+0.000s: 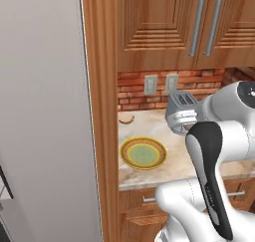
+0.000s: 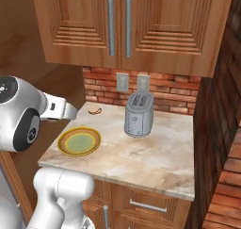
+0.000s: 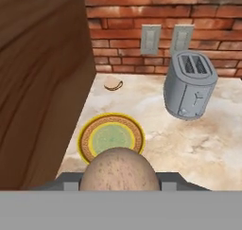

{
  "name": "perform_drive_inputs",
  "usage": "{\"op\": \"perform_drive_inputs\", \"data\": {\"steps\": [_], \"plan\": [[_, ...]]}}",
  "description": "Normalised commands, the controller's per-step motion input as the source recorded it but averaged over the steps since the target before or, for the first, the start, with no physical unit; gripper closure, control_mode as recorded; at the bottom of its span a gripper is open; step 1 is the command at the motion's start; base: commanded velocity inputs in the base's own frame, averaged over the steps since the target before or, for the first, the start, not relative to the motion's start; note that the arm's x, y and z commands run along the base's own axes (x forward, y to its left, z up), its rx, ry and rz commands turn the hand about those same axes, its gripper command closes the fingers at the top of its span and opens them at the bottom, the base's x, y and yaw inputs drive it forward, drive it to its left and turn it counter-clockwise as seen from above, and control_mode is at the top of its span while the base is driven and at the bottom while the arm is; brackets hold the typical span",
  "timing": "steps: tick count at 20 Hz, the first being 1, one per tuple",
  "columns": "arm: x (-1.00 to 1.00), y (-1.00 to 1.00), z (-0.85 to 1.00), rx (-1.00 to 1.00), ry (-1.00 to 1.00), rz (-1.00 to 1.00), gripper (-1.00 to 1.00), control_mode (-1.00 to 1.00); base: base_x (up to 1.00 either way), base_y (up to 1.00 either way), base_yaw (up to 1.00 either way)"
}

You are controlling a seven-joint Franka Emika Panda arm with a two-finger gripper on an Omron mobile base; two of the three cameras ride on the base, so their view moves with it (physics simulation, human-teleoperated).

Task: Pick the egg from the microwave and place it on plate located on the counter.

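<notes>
1. I have the gripper (image 3: pixel 119 189) closed on the egg (image 3: pixel 119 170). In the hand view the egg is clamped between the two fingertips at the bottom of the frame, tan-brown and speckled.
2. From that camera the egg sits in front of the plate (image 3: pixel 111 138), covering its near rim. I can't tell how high above the counter (image 3: pixel 208 144) it is.
3. The plate (image 1: pixel 143 153) lies flat on the counter (image 1: pixel 149 124) near its left end, just beside the tall wooden cabinet side (image 1: pixel 102 136). Yellow-orange rim, pale green centre, nothing on it.
4. A grey toaster (image 2: pixel 139 114) stands upright on the counter to the right of the plate (image 2: pixel 79 141), close to the brick backsplash (image 2: pixel 169 94).
5. A small brown curved item (image 2: pixel 95 110) lies near the backsplash behind the plate. Too small to identify.
6. Two wall outlets (image 2: pixel 132 83) are on the brick above the toaster, with wooden upper cabinets (image 2: pixel 127 25) overhead.
</notes>
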Motion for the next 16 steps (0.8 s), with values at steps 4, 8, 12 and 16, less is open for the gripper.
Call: {"op": "perform_drive_inputs", "data": {"steps": [4,8,12,16], "plan": [[0.00,0.00,0.00,0.00,0.00,0.00,1.00,1.00,0.06,0.00,0.00],[0.00,0.00,0.00,0.00,0.00,0.00,1.00,1.00,0.20,0.00,0.00],[0.00,0.00,0.00,0.00,0.00,0.00,1.00,-1.00,0.03,0.00,0.00],[0.34,0.00,-0.21,0.00,0.07,0.00,1.00,-1.00,0.00,0.00,0.00]]}}
